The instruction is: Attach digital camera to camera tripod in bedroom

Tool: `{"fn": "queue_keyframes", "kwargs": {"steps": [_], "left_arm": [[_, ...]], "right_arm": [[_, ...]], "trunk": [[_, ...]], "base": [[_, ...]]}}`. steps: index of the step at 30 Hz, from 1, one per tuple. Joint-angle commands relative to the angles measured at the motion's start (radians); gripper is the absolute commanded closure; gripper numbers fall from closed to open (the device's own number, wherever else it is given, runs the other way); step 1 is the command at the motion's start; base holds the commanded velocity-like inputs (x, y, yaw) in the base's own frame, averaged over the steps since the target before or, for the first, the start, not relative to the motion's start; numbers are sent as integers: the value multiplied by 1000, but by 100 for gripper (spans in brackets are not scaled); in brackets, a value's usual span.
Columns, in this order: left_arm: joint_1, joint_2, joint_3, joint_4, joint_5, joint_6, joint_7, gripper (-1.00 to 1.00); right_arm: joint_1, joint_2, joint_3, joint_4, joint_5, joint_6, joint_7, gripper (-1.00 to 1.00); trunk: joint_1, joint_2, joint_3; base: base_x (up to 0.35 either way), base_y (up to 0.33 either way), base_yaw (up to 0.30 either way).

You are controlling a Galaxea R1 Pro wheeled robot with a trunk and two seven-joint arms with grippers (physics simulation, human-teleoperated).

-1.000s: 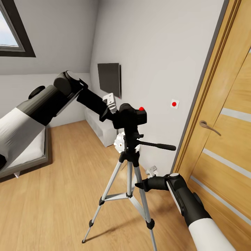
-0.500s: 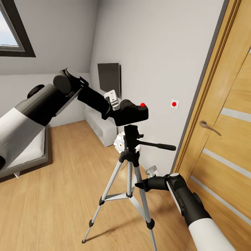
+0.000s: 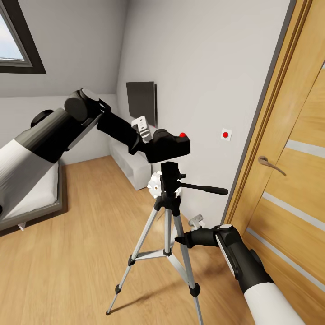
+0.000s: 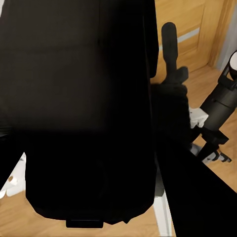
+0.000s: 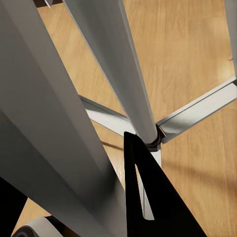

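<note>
The black digital camera point(image 3: 168, 145) with its red dot hangs tilted just over the black head point(image 3: 169, 173) of the camera tripod point(image 3: 168, 225). My left gripper point(image 3: 151, 145) is shut on the camera's left end, its fingers mostly hidden behind the body. In the left wrist view the camera point(image 4: 89, 108) blocks most of the picture. The pan handle point(image 3: 204, 189) points right. Lower down, my right gripper point(image 3: 179, 239) is closed around a silver tripod leg point(image 5: 54, 133), with one black fingertip point(image 5: 148, 197) against it.
A wooden door point(image 3: 289, 158) with a lever handle point(image 3: 271, 164) stands close on the right. A white wall with a dark panel point(image 3: 141, 103) is behind the tripod. A low white cabinet point(image 3: 128, 164) and the grey bed point(image 3: 40, 198) lie to the left, on light wood floor point(image 3: 81, 253).
The camera sat level on the tripod head a second ago; my left arm has since lifted it slightly, tilted it and drawn it a little left. The right arm and the tripod stayed still.
</note>
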State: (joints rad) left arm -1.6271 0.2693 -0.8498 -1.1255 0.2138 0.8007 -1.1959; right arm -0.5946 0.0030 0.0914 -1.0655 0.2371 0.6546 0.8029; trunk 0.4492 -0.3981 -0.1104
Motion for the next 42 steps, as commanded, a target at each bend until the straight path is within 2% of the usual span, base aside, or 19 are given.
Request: {"fn": "queue_keyframes", "kwargs": {"steps": [1, 15, 23, 24, 32, 42], "left_arm": [[-2, 2, -3, 0, 6, 5, 1, 100], [-1, 0, -12, 0, 7, 5, 9, 100], [50, -2, -12, -2, 1, 3, 17, 100], [56, -4, -7, -7, -1, 0, 19, 100], [54, -3, 11, -1, 1, 5, 20, 100], [51, -4, 65, 4, -3, 5, 19, 100]], "right_arm": [[-1, 0, -1, 4, 37, 8, 9, 100], [-1, 0, -1, 4, 37, 8, 9, 100], [-1, 0, -1, 4, 37, 8, 10, 100], [-1, 1, -1, 4, 17, 8, 10, 100], [-2, 7, 0, 5, 14, 1, 7, 100], [-2, 9, 2, 5, 14, -3, 6, 100]], "trunk": [[1, -2, -3], [1, -2, -3], [1, -2, -3], [1, -2, -2], [1, -2, -2], [1, -2, -2]], "base": [[0, 0, 0], [0, 0, 0], [0, 0, 0], [0, 0, 0], [0, 0, 0], [0, 0, 0]]}}
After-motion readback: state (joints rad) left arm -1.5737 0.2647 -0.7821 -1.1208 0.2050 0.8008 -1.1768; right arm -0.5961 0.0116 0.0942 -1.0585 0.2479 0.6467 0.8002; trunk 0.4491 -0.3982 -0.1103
